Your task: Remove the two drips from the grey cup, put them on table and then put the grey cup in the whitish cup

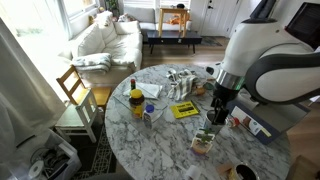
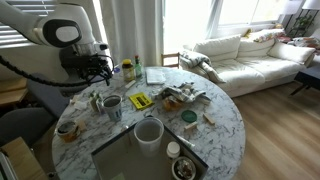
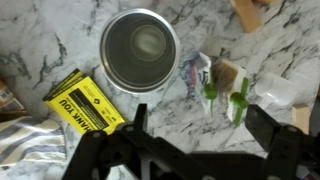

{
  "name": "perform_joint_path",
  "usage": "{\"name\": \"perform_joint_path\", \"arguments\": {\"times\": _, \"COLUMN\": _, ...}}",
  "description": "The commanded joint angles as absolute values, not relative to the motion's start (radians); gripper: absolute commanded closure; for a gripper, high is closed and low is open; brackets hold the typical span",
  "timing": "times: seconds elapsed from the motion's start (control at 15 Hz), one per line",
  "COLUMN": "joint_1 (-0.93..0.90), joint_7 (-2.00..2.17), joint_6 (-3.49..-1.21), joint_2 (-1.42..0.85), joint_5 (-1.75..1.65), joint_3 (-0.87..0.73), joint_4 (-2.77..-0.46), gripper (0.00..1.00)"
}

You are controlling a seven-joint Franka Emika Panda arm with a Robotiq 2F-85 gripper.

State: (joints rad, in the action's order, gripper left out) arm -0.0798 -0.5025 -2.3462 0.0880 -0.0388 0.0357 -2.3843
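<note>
My pincer (image 3: 200, 126) is open, fingers spread wide with nothing between them, hanging well above the table (image 3: 40, 40). Both of the two drips (image 3: 216, 84) already lie on the marble, and the grey cup (image 3: 140, 50) looks empty, so I judge the unloading done and the cup to be my next grab.

What matters is the offset. In the wrist view the grey cup stands upright, mouth up, ahead of the pincer and shifted toward the finger on the left of the picture, so it is not centred in the gap. The drips sit ahead of the gap toward the other finger, just beside the cup. Their long axes run roughly away from me, with the green ends nearest the pincer. If I drop straight down I would land on the packets, not the cup, so I reckon I must slide sideways first.

Room is tight on two sides. The yellow booklet (image 3: 85, 106) lies just beside the cup on the near side, its corner close to the rim, and the drips crowd the opposite flank. The far side of the cup shows bare marble, so a rim pinch with one finger inside seems safest.

In an exterior view the whitish cup (image 2: 148, 132) stands apart from the grey cup (image 2: 112, 105), off to the side of the pincer, with the wall of a box between them for the carry.
</note>
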Motion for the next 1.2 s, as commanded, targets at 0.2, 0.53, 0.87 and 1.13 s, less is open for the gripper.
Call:
{"name": "perform_joint_path", "arguments": {"times": 0.2, "joint_1": -0.06, "joint_7": -0.492, "joint_6": -2.373, "joint_2": 0.106, "joint_5": -0.034, "joint_3": 0.015, "joint_4": -2.393, "gripper": 0.0}}
{"name": "perform_joint_path", "arguments": {"times": 0.53, "joint_1": -0.033, "joint_7": -0.416, "joint_6": -2.404, "joint_2": 0.051, "joint_5": 0.021, "joint_3": -0.012, "joint_4": -2.361, "gripper": 0.0}}
{"name": "perform_joint_path", "arguments": {"times": 0.87, "joint_1": 0.023, "joint_7": -0.301, "joint_6": -2.421, "joint_2": -0.002, "joint_5": -0.023, "joint_3": -0.048, "joint_4": -2.335, "gripper": 0.0}}
{"name": "perform_joint_path", "arguments": {"times": 1.13, "joint_1": 0.051, "joint_7": -0.291, "joint_6": -2.41, "joint_2": -0.059, "joint_5": -0.001, "joint_3": -0.064, "joint_4": -2.324, "gripper": 0.0}}
